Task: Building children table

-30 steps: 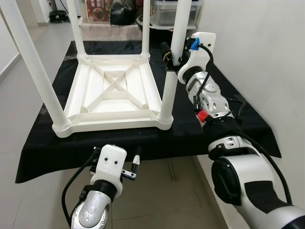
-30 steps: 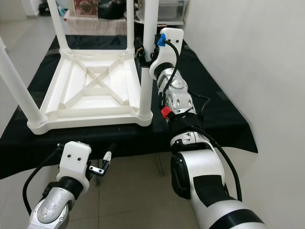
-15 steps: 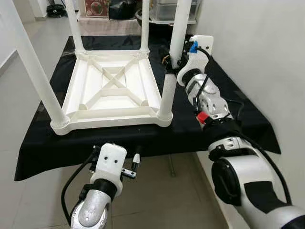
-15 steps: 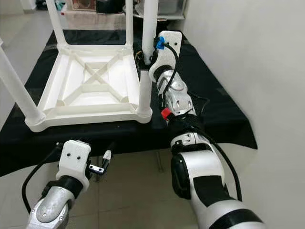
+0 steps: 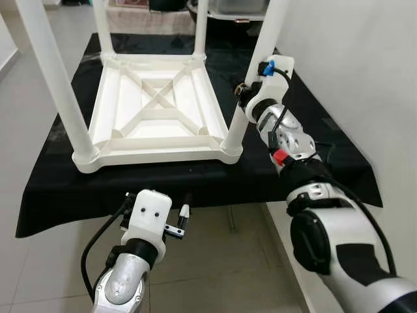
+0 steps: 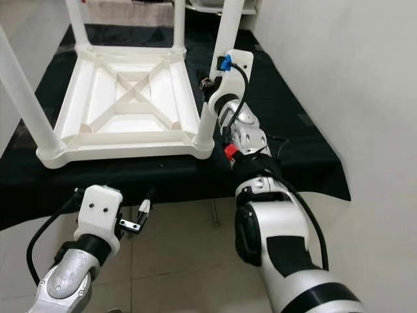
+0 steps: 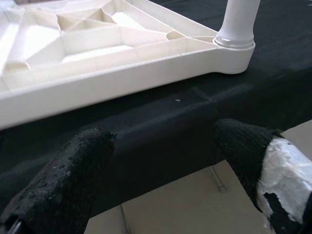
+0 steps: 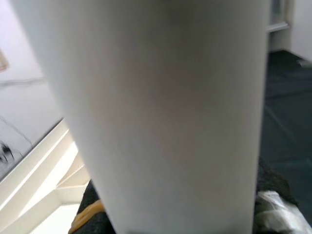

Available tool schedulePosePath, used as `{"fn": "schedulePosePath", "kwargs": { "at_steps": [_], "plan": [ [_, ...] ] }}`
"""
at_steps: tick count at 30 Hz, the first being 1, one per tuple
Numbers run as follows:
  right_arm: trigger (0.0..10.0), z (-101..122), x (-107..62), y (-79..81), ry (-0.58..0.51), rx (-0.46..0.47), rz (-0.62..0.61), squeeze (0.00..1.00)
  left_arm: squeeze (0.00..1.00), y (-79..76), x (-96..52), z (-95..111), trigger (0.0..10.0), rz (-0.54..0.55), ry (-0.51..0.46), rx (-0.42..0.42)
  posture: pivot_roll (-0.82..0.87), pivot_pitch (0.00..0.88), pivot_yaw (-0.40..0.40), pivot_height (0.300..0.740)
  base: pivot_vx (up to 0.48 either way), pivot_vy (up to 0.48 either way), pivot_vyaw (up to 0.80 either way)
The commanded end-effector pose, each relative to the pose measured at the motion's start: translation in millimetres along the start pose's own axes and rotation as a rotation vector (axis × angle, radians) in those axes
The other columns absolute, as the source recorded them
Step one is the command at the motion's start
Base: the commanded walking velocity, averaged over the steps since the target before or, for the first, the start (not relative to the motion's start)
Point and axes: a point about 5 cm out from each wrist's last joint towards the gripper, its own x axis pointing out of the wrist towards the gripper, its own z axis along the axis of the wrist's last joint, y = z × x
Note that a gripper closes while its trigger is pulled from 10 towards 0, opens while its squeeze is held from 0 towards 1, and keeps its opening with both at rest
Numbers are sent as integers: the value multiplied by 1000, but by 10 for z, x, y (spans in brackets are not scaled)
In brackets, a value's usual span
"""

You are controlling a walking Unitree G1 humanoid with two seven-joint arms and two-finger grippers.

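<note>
**Fourth leg in hand, table upside down on bench**

We note the white plastic children's table top point(image 5: 153, 111) lying upside down on the bench with the black cloth point(image 5: 58, 195), towards its near edge. Four white round plastic legs stand up from its corners: the near-left leg point(image 5: 55, 78), two at the far corners, and the near-right leg point(image 5: 251, 85), which leans slightly outward while the others look straight.

Our right tool point(image 5: 242, 91) is closed around the near-right leg a short way above its socket; in the right wrist view the leg point(image 8: 165, 107) sits between the black fingers. Our left tool point(image 5: 184, 218) is just in front of the bench's near edge, fingers point(image 7: 58, 180) spread apart, holding nothing.

Judgement: all legs are placed; turning the table upright looks like the step in hand.
</note>
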Motion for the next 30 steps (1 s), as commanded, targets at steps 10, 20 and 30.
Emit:
{"fn": "schedulePosePath", "kwargs": {
  "at_steps": [10, 20, 30],
  "plan": [
    [0, -648, -120, -3, 344, 682, 24, 0, 0, 1, -21, 0, 10000, -4, 7, 14, 108, 153, -73, 740, 0, 0, 0],
    [0, -1081, -260, 338, 532, 838, 169, 0, 0, 0, -15, 21, 10000, -8, -1, 28, 124, 141, -75, 740, 0, 0, 0],
    [0, -1273, -303, 537, 531, 1042, 125, 0, 0, 14, -61, 62, 10000, -11, -10, 46, 158, 152, -75, 740, 0, 0, 0]
  ]
}}
